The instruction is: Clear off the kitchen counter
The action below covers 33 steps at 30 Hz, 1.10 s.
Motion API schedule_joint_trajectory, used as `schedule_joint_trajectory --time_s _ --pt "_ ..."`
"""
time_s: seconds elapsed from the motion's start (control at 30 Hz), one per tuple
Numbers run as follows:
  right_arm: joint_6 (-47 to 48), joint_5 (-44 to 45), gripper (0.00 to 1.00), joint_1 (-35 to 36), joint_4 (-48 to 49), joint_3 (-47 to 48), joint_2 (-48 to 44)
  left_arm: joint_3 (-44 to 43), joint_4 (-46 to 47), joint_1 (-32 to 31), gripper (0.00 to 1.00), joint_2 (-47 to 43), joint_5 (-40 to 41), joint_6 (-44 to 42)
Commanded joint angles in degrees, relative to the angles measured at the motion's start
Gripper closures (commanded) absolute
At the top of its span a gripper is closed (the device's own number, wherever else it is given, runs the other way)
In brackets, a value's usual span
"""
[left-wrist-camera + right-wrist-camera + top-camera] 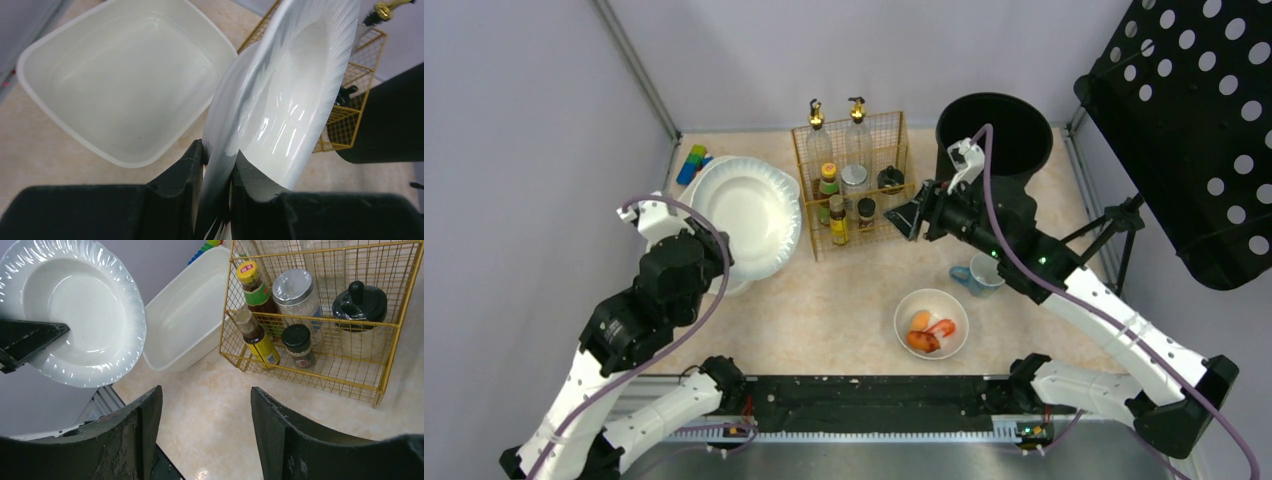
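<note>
Several jars [295, 287] fill the wire rack [320, 376]; left fingers [181, 172] clamp the plate [292, 100], right fingers [146, 432] open.

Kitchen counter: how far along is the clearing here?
Done: nothing visible; the white tub looks empty. In hand: left end effector grips the white plate above it; right end effector is open, empty. Left: bowl of food, blue cup, wire rack of bottles.
</note>
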<state>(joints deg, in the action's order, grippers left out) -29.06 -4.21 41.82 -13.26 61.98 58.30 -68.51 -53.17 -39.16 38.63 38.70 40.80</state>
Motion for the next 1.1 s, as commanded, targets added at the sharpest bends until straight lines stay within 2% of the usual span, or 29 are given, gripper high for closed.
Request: schedule_joint_trajectory --time_s 0.0,0.2,0.3,0.47,0.7,0.97,1.07 --pt "0.61 -1.83 0.37 -0.25 5.01 -1.50 0.42 -1.19 2.32 -0.04 1.00 -0.72 12.58 5.53" --pt "-0.52 -3.18 0.37 -0.15 8.95 -4.16 0.70 -3.04 -0.09 -0.04 1.00 7.56 13.82 7.78" --pt "-1.21 -5.60 0.38 -0.19 10.31 -4.65 1.51 -3.56 1.57 1.47 1.00 11.42 11.26 8.25" --pt "-2.70 -8.06 0.40 0.17 12.12 -6.17 1.50 -3.67 7.11 14.03 1.00 15.56 -1.05 5.38" --pt "-3.45 -8.81 0.41 0.36 12.83 -9.51 -0.87 -1.63 13.71 30.49 1.00 20.01 -14.32 4.99" --pt "-2.50 -8.90 0.41 0.32 11.40 -10.50 -4.14 0.44 19.54 43.72 1.00 27.64 -28.63 9.86" --pt "-2.31 -8.66 0.41 0.36 10.68 -11.21 -6.03 0.65 21.28 46.69 1.00 31.06 -32.90 11.66"
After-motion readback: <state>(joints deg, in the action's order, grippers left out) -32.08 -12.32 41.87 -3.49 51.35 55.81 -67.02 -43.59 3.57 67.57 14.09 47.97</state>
